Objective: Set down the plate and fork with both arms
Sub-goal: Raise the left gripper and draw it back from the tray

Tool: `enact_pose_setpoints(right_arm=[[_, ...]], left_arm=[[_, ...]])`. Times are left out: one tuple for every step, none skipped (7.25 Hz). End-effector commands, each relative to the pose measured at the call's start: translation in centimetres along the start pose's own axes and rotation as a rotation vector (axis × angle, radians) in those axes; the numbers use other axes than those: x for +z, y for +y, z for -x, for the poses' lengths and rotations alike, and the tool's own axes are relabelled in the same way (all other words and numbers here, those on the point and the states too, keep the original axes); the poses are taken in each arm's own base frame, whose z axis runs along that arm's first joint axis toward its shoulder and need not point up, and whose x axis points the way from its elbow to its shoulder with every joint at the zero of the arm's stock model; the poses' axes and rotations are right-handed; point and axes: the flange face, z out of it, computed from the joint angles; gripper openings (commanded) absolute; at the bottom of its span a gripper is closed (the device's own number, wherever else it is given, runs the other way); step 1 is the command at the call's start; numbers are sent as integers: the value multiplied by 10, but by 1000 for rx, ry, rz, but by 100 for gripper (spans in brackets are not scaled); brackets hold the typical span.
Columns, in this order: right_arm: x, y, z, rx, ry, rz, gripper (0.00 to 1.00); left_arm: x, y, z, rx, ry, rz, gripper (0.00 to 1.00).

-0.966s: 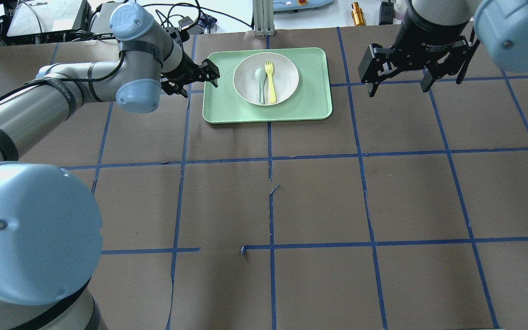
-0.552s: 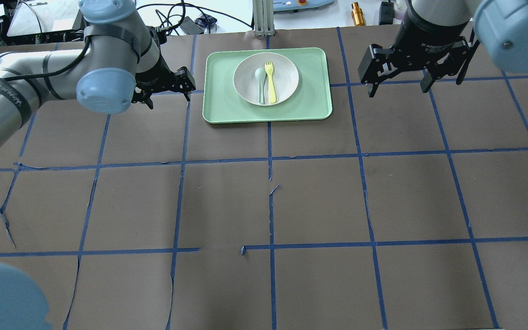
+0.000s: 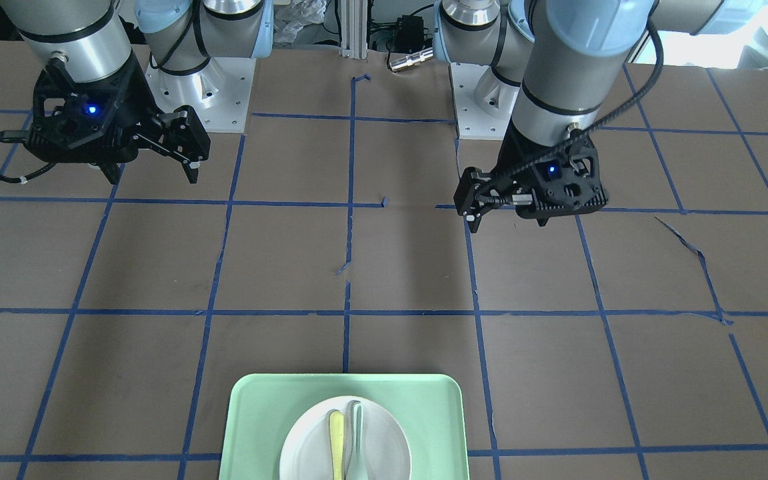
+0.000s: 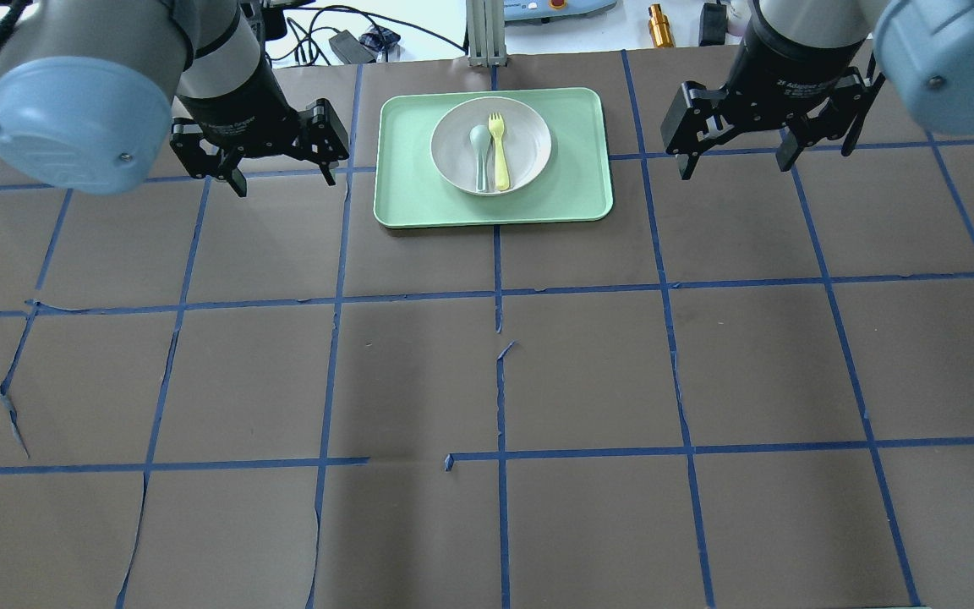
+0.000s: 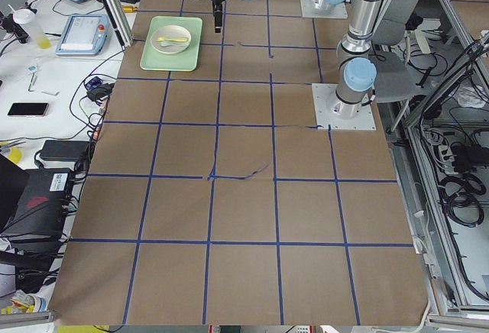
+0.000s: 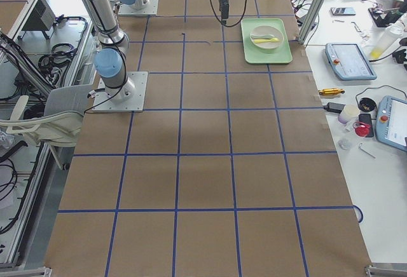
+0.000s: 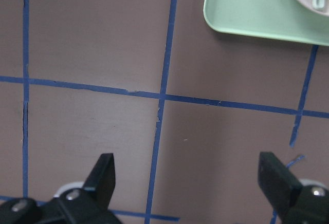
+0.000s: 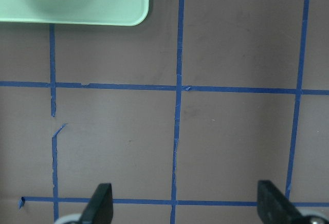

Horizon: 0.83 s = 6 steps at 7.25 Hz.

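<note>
We see a round, shallow off-white plate with a faintly ringed surface. It lies in the middle of a rectangular mint-green plastic tray with rounded corners and a low raised rim. The tray sits at the far middle of the table, which is covered in matt brown paper crossed by a grid of blue tape, torn in places.

On the plate a slim pale-yellow plastic fork with short tines lies side by side with a smooth grey-green spoon. The fork is on the right, and both heads point to the far side.

The left hand, black and angular, hangs above the table just left of the tray, its two fingers spread wide with nothing between them. The right hand hangs right of the tray, a little farther off, likewise wide and holding nothing. A blue light glows on each hand's body.
</note>
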Motion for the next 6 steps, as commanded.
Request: enact_pose_setpoints(right_arm=[[-1,0,0,0,0,-2,100],[0,0,0,0,0,0,100],[-1,0,0,0,0,-2,100],[1,0,-1,-2,7,2,100],[5,-9,0,0,9,-24,100],[17,-30,4,-5,11,-79,100]], left_arm=[[-23,10,-1,0,79,1,100],[-21,15,-4,33,86,10,100],[-19,14,0,35,35,1,100],[-19,14,3,34,8,-6,100],[-16,14,3,33,8,2,100],[-17,14,2,33,13,1,100]])
